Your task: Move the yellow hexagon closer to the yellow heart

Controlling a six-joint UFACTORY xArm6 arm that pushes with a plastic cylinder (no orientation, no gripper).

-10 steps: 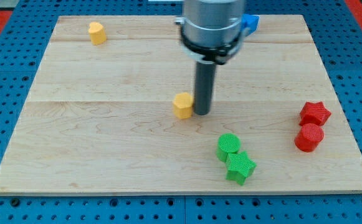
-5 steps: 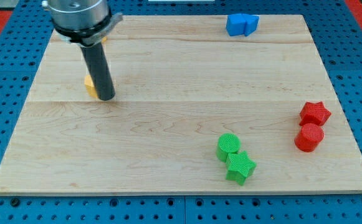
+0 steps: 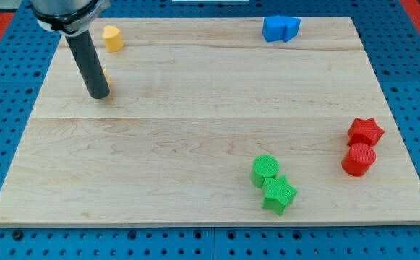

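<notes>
Your tip [image 3: 99, 94] at the board's [image 3: 210, 144] upper left, yellow hexagon [image 3: 104, 75] mostly hidden behind the rod, yellow heart [image 3: 112, 37] near above (no pincer fitted, plain rod only).

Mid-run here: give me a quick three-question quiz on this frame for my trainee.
1. True or false: my tip sits below the yellow plastic heart in the view, not touching it.
2. Which colour are the two blocks nearest the view's right edge of the wooden board? A) red B) green C) blue
3. Fill in: the yellow hexagon shows only as a sliver beside the dark ____.

Key:
1. True.
2. A: the red star and the red cylinder.
3. rod.
</notes>
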